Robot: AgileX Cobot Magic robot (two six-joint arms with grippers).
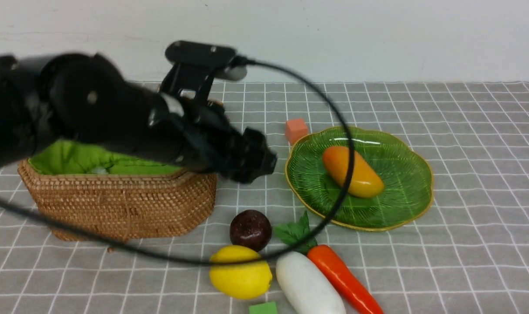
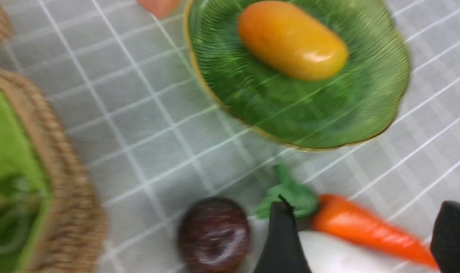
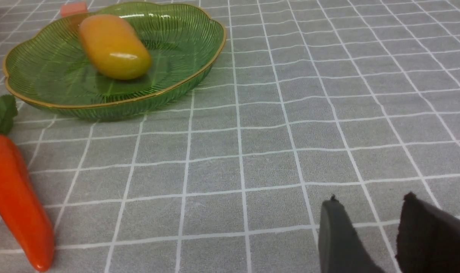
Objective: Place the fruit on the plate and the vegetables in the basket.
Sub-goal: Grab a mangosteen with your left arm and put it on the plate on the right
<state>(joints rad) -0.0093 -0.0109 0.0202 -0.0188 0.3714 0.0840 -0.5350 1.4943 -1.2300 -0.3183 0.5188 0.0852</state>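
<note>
The green leaf plate (image 1: 400, 174) holds the orange-yellow mango (image 1: 352, 171). In front of the plate and basket lie the maroon ball (image 1: 250, 230), lemon (image 1: 240, 272), white radish (image 1: 308, 283) and carrot (image 1: 343, 279). My left arm reaches over the woven basket (image 1: 116, 205). Its blurred left gripper (image 1: 253, 163) hangs above the cloth between basket and plate. In the left wrist view the left gripper (image 2: 366, 223) is open and empty, above the carrot (image 2: 366, 231) and radish (image 2: 328, 258). The right gripper (image 3: 370, 223) hovers over bare cloth, slightly open and empty.
A small orange cube (image 1: 296, 130) sits behind the plate's left rim. A green cube (image 1: 263, 308) lies at the front edge by the lemon. The left arm's black cable (image 1: 347, 174) loops over the plate and the front items. The basket has a green lining (image 1: 72, 159).
</note>
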